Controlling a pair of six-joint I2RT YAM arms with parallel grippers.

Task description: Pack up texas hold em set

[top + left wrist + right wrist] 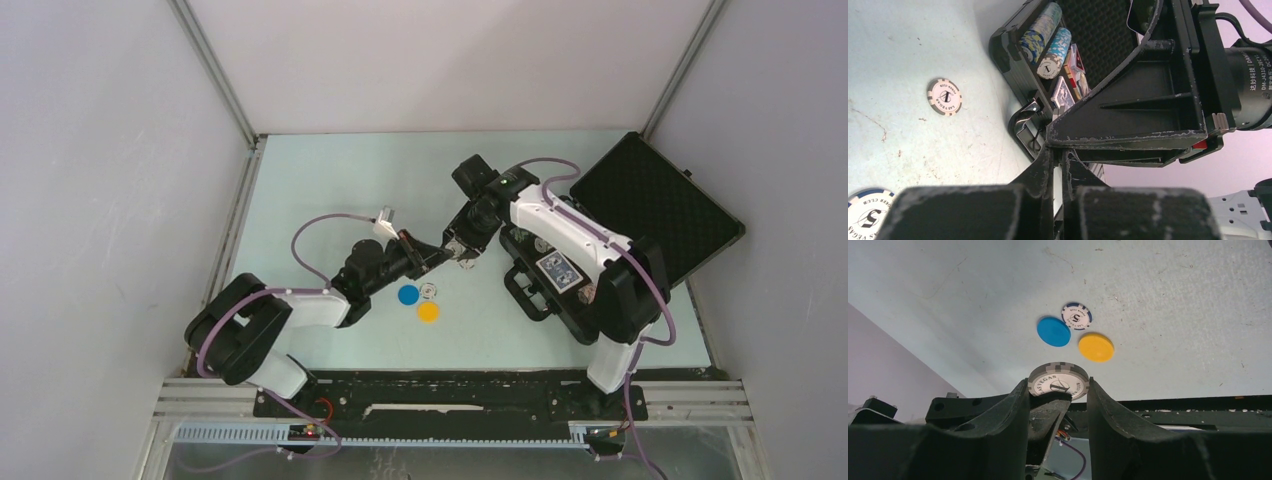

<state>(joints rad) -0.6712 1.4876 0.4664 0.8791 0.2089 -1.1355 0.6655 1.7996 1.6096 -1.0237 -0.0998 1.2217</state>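
The black case lies open at the right, with its base (pixel 520 290) near and its foam-lined lid (pixel 655 205) behind. It holds rows of chips (pixel 1042 31) and the blue-backed deck (pixel 558 270). My two grippers meet left of the case. My left gripper (pixel 1058 156) is shut on the flat faces of a grey-white chip (pixel 1058 381), which shows edge-on as a white strip. My right gripper (pixel 1058 386) closes on the same chip across its rim. The blue disc (pixel 1053 331), the yellow disc (pixel 1096 347) and a blue-white chip (pixel 1076 315) lie on the table.
Another grey-white chip (pixel 944 96) lies on the table left of the case's handle (pixel 1023 127). Grey walls close in the table on the left, back and right. The black base rail (pixel 450 395) runs along the near edge.
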